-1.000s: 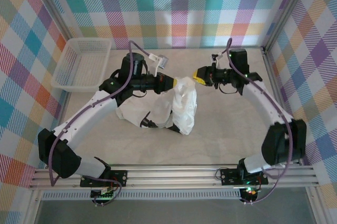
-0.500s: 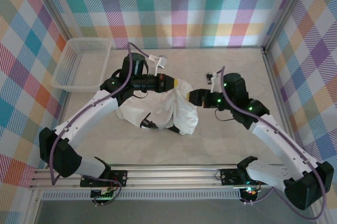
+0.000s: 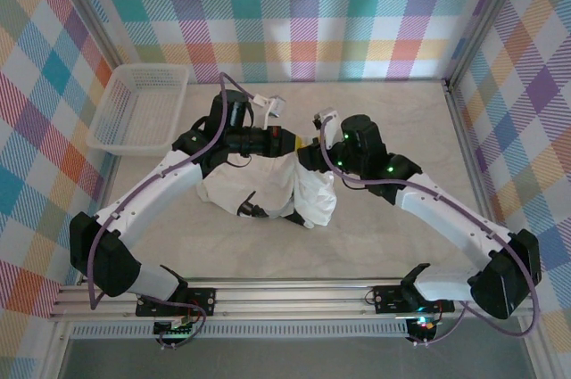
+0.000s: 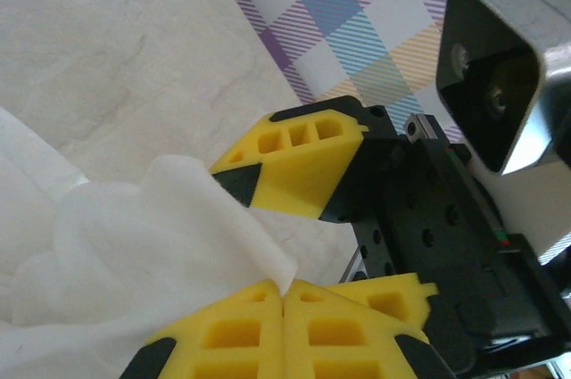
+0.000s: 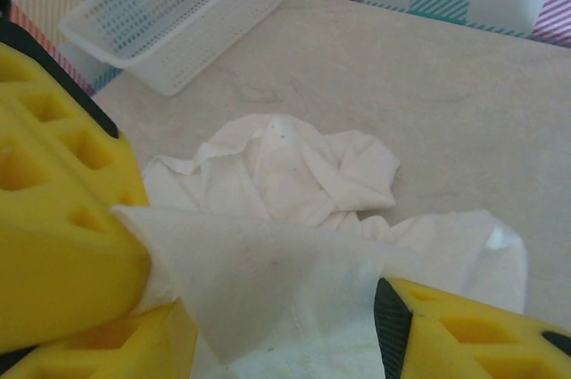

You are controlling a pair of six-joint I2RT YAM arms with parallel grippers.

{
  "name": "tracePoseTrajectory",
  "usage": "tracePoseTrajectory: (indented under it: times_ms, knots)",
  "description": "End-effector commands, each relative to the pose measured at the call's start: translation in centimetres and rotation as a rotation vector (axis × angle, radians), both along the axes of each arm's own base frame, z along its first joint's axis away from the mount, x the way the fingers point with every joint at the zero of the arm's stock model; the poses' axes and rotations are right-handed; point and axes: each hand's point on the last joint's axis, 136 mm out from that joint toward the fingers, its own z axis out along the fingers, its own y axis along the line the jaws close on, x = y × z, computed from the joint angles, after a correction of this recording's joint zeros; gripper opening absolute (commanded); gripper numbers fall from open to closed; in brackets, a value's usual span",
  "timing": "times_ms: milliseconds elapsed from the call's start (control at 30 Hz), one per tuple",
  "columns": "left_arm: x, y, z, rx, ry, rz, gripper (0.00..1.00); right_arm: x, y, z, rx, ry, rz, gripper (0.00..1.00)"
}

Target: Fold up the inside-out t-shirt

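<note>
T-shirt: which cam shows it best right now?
Top external: nearly the whole crumpled t-shirt is in frame, outline included, apart from the parts under the grippers. Left wrist gives a close-up of one fold pinched in the shut left gripper. Right wrist shows the bunched middle and a flap near the lens, with the edges cut off.

The t-shirt (image 3: 268, 185) is thin, soft white cloth — matt and creased. The basket (image 3: 143, 107) is glossy white plastic lattice; the table (image 3: 393, 236) looks matt and stone-mottled.
</note>
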Motion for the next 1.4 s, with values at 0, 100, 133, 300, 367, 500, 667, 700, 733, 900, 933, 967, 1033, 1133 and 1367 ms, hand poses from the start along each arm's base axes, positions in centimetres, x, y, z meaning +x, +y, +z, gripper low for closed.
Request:
tracePoseTrajectory:
  times_ms: [0,100,133,300,367,500,667,700,733,900,933,967,1033,1133,1367]
  knots:
    - [-0.9,-0.3,1.5,-0.024,-0.016,-0.033,0.0,1.9,-1.3,1.5,-0.102,-0.134,-0.072,0.5]
    - [-0.8,-0.3,1.3,-0.014,-0.019,-0.035,0.0,2.6,-3.4,1.4,-0.205,-0.165,-0.156,0.48]
    - [-0.9,-0.3,1.2,-0.009,-0.019,-0.037,0.0,2.3,-3.8,1.4,-0.225,-0.163,-0.156,0.48]
    - [-0.9,-0.2,0.7,0.0,-0.01,-0.039,0.0,0.0,-6.3,0.0,-0.282,-0.082,-0.148,0.39]
    - [-0.9,-0.3,0.7,-0.007,-0.011,-0.04,0.0,0.1,-8.6,-2.2,-0.318,0.015,-0.222,0.35]
    - [-0.8,-0.4,0.8,-0.012,-0.01,-0.043,0.0,0.3,-12.2,-5.4,-0.336,0.171,-0.34,0.32]
    - [-0.9,-0.4,0.6,-0.004,-0.005,-0.046,0.0,-1.2,-8.8,-4.4,-0.193,0.201,-0.151,0.42]
    - [-0.8,-0.5,0.5,-0.004,-0.004,-0.048,0.0,-1.6,-7.8,-3.7,-0.138,0.208,-0.112,0.44]
    - [-0.8,-0.5,0.5,-0.005,-0.002,-0.046,0.0,-2.1,-6.7,-2.9,-0.082,0.214,-0.06,0.47]
    - [-0.7,-0.6,0.4,-0.012,0.007,-0.04,0.0,-3.2,-2.7,0.4,0.103,0.135,0.052,0.66]
    - [-0.7,-0.6,0.4,-0.011,0.009,-0.04,0.0,-2.6,-2.6,0.8,0.105,0.094,0.021,0.71]
    - [-0.7,-0.6,0.3,-0.011,0.01,-0.039,0.0,-2.2,-2.5,1.1,0.105,0.057,-0.003,0.79]
    - [-0.7,-0.6,0.3,-0.01,0.012,-0.04,0.0,-1.1,-1.9,1.8,0.096,-0.041,-0.015,1.0]
    - [-0.7,-0.6,0.4,-0.01,0.009,-0.039,0.0,0.4,-1.3,1.3,0.015,-0.121,-0.025,1.0]
    - [-0.7,-0.5,0.2,-0.007,0.012,-0.038,0.0,3.2,-4.7,0.1,-0.2,-0.203,-0.201,0.84]
